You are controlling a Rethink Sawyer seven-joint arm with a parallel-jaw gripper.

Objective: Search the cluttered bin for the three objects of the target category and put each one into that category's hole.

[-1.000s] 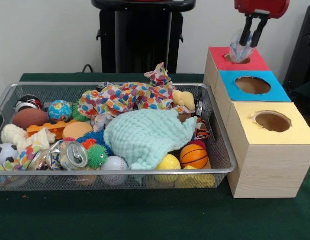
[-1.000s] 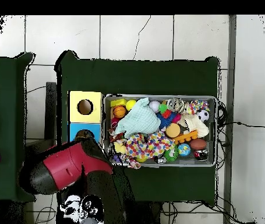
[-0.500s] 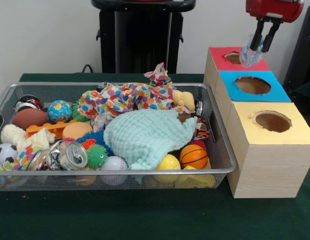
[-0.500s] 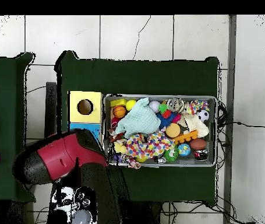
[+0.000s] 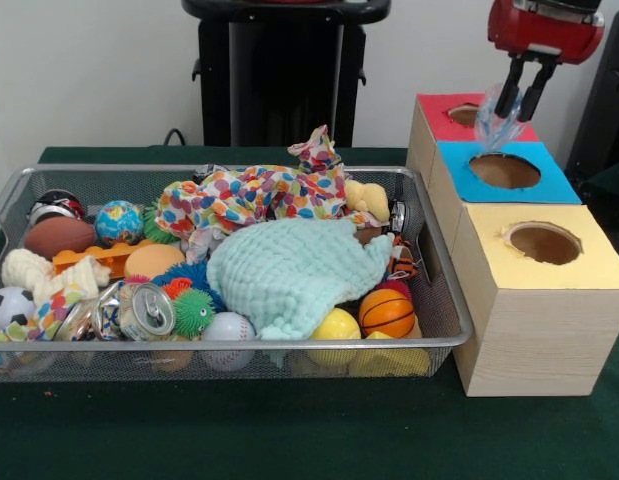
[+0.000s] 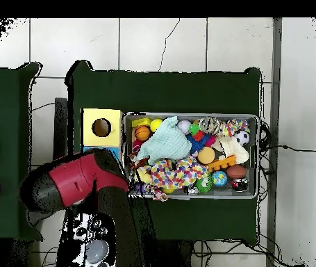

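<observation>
One plastic bag (image 5: 494, 122) hangs pinched in gripper (image 5: 520, 102), blue hole (image 5: 504, 170) just below, not dropped yet; bin (image 5: 444, 300) w/ clutter left.

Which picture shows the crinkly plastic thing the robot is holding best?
The front view. There the clear plastic wrapper hangs from the gripper above the red and blue holes. In the overhead view the red arm covers that spot, so the wrapper is hidden.

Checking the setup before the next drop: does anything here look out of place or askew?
One thing: the crumpled clear plastic piece dangles from the tool over the edge between the red hole and the blue hole, centred over neither. The wire bin is heaped but nothing has spilled out.
</observation>
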